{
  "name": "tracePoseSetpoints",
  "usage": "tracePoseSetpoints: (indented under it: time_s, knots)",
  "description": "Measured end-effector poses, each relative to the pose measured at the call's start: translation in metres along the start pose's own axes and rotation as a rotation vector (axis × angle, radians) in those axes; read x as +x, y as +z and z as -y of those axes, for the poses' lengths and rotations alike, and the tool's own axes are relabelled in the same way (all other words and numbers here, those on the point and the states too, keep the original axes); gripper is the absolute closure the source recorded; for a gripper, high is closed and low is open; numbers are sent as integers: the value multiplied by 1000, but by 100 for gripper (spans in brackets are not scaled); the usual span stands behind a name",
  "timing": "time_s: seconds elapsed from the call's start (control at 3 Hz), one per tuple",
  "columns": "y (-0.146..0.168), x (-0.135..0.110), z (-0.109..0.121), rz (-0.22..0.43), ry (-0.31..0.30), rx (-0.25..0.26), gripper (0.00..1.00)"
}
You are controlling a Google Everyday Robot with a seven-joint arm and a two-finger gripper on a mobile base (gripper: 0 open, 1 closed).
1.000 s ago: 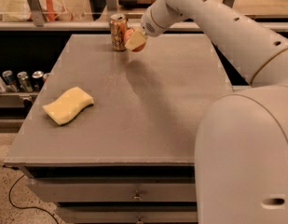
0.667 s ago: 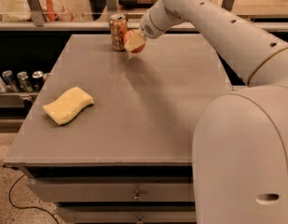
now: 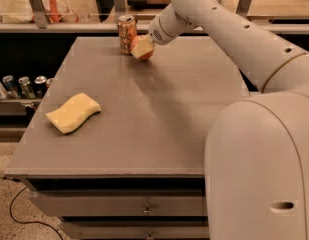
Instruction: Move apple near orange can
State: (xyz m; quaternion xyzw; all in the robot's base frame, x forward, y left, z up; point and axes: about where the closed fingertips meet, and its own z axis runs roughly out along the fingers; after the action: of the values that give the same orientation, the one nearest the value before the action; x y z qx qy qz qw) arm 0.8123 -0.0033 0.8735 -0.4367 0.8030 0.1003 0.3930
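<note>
One claw (image 3: 141,47) at the far edge of the tabletop (image 3: 159,114), a little left of that edge's middle. Opening around the apple (image 3: 134,43), with a pale finger (image 3: 144,49) laid across the fruit's front, hiding all but the red left side and a strip of the underside. The fruit is low, at the surface or just above; cannot tell which. Just to the left, upright on the same far edge, the orange can (image 3: 127,33), beside the apple and touching it or very nearly so. Behind the claw, the white arm (image 3: 234,29), slanting back toward the far right corner and down to the robot's body (image 3: 264,169) past the near right corner. Near the left edge, well apart from the fruit, a wavy yellow sponge (image 3: 73,112), lying flat. Beyond the left edge and lower, a row of silvery cans (image 3: 24,85). Under the near edge, drawers (image 3: 144,209).
</note>
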Motion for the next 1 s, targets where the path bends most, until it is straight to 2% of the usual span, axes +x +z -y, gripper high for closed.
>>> tracePoseSetpoints:
  time_s: [0.33, 0.67, 1.0]
  knots:
    - [5, 2, -3, 5, 8, -18, 13]
    - [8, 3, -6, 14, 14, -36, 0]
    - [4, 5, -5, 21, 16, -37, 0]
